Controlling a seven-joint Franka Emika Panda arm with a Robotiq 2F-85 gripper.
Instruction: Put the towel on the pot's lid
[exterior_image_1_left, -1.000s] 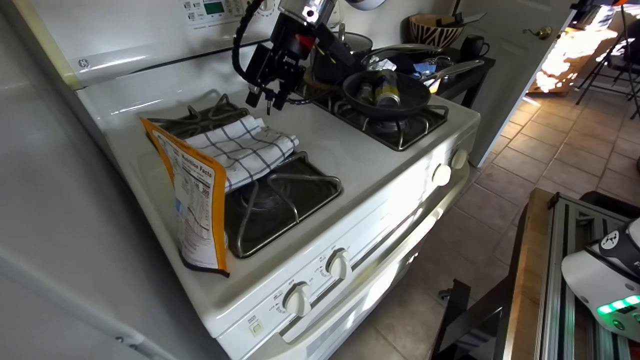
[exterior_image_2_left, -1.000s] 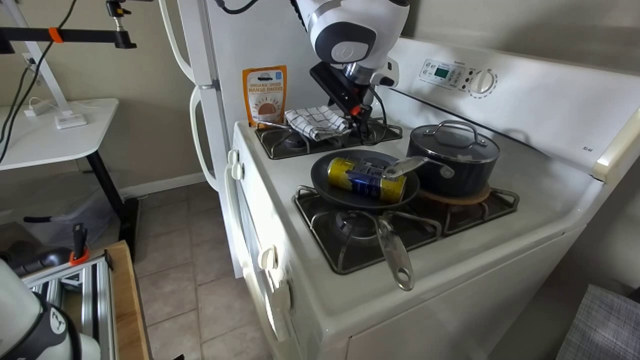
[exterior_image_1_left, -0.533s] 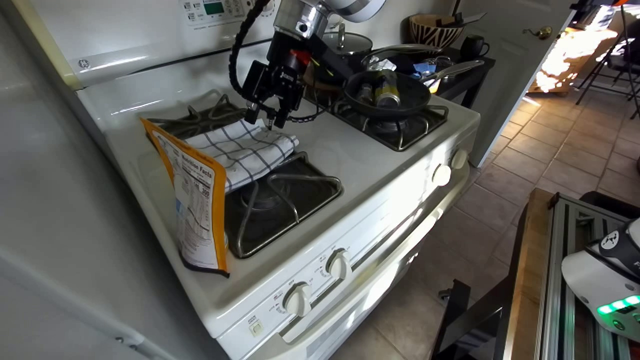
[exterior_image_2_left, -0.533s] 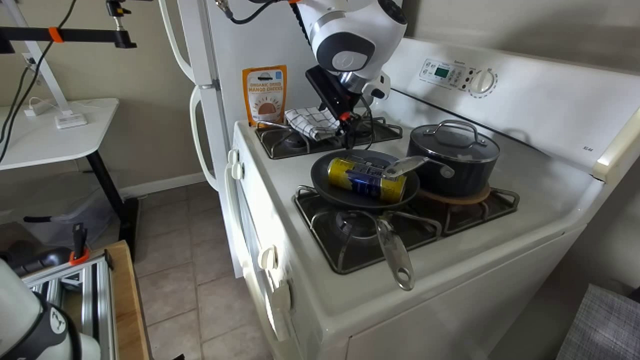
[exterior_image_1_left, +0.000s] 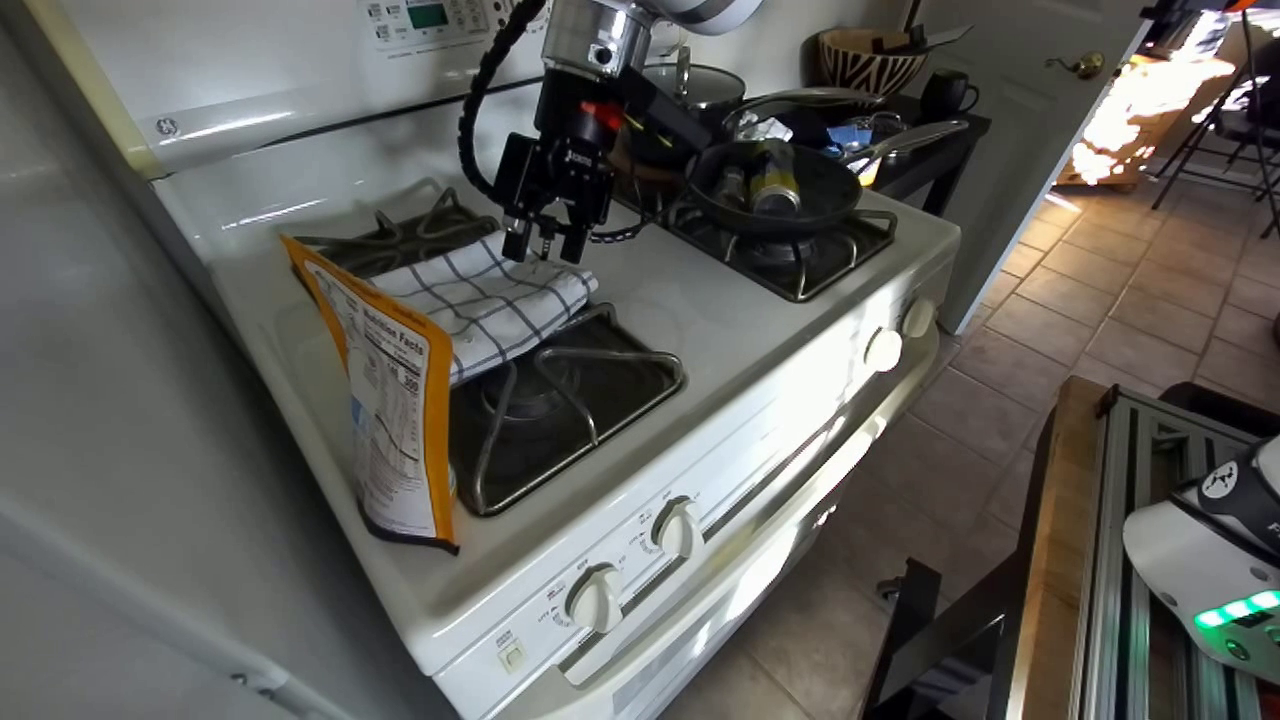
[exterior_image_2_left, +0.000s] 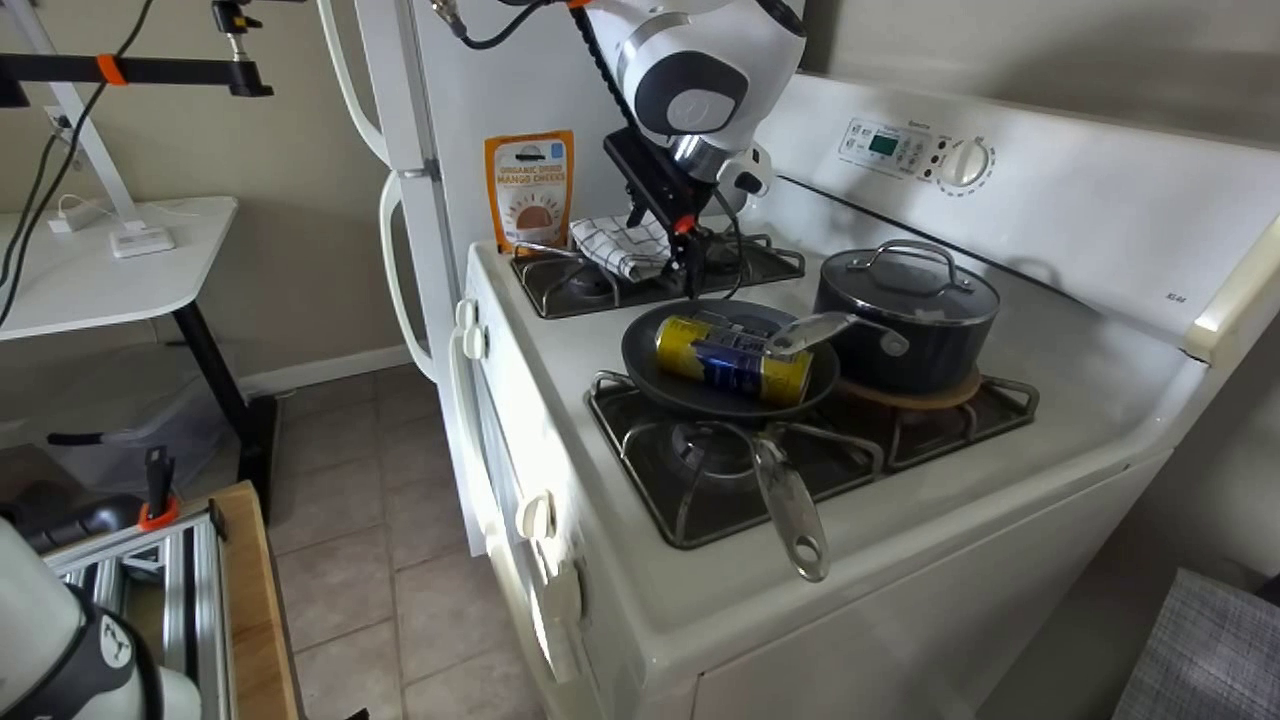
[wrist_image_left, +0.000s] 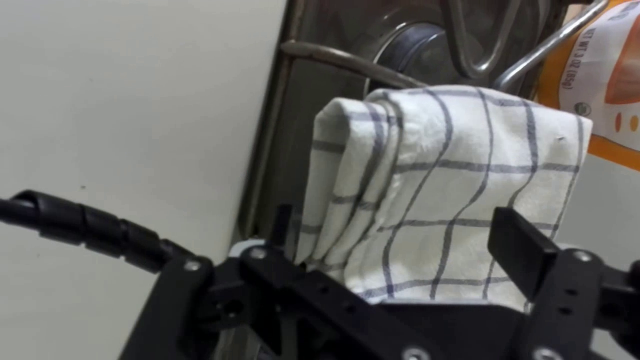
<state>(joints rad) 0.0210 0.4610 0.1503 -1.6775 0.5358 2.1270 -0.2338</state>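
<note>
The towel (exterior_image_1_left: 490, 300) was white with thin dark lines. It lay folded on the black burner (exterior_image_1_left: 525, 450) at the fridge (exterior_image_2_left: 455, 110) end of the stove (exterior_image_1_left: 660, 270), well apart from the pot (exterior_image_2_left: 925, 355). In the wrist view, its folds made soft loops along one side. The gripper (exterior_image_1_left: 545, 248) hung very close to one edge of the towel. Its jaws were apart, and in the wrist view some of the towel showed between them. I could not tell if the jaws touched it. An orange and white bag (exterior_image_2_left: 530, 190) stood up just beside the towel, and words on its front said dried mango. The dark pot stood at the other end, with its lid (exterior_image_2_left: 910, 285) on, and it sat on a round brown thing (exterior_image_2_left: 915, 400). Beside it was a black pan (exterior_image_2_left: 690, 396). A yellow and blue can (exterior_image_2_left: 735, 362) lay on its side in the pan. In an exterior view, the pot's shiny handle (exterior_image_2_left: 815, 332) hid a bit of the can.
</note>
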